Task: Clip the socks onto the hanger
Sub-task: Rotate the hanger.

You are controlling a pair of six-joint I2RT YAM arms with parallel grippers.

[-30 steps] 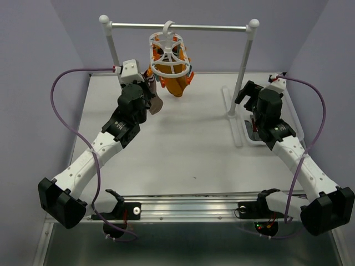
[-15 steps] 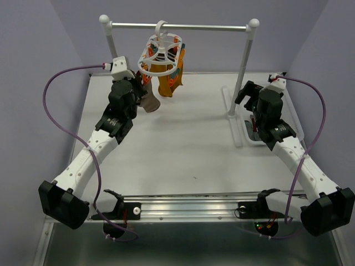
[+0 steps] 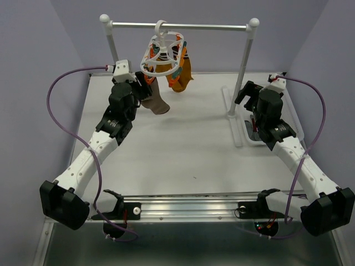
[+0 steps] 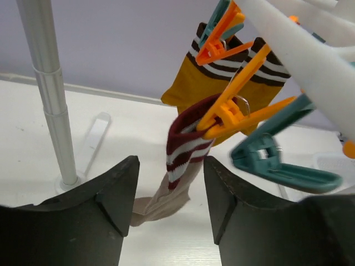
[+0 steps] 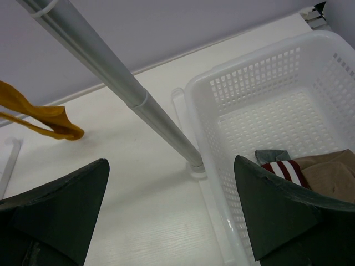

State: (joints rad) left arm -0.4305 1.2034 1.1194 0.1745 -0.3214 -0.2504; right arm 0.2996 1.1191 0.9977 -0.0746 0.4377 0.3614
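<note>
The white ring hanger (image 3: 164, 57) hangs by its hook from the rail, tilted. Two mustard socks (image 3: 181, 71) with dark striped cuffs are clipped to it. A tan sock (image 4: 184, 148) with a maroon and white striped cuff hangs from an orange clip (image 4: 228, 115), its toe trailing down toward the table. In the top view this tan sock (image 3: 157, 103) dangles at the hanger's left. My left gripper (image 4: 171, 191) is open just below and in front of the sock, touching nothing. My right gripper (image 5: 172, 205) is open beside the basket, holding nothing.
The silver rail (image 3: 177, 25) stands on two white posts; one post (image 4: 51, 94) is left of the left gripper, the other (image 5: 130, 88) crosses the right wrist view. A white basket (image 5: 266, 94) holds more socks (image 5: 310, 169). A free teal clip (image 4: 277, 166) hangs close by.
My left gripper has opened and let go of the tan sock, which now hangs from the orange clip. The hanger has swung left and tilted. The right arm has not moved.
</note>
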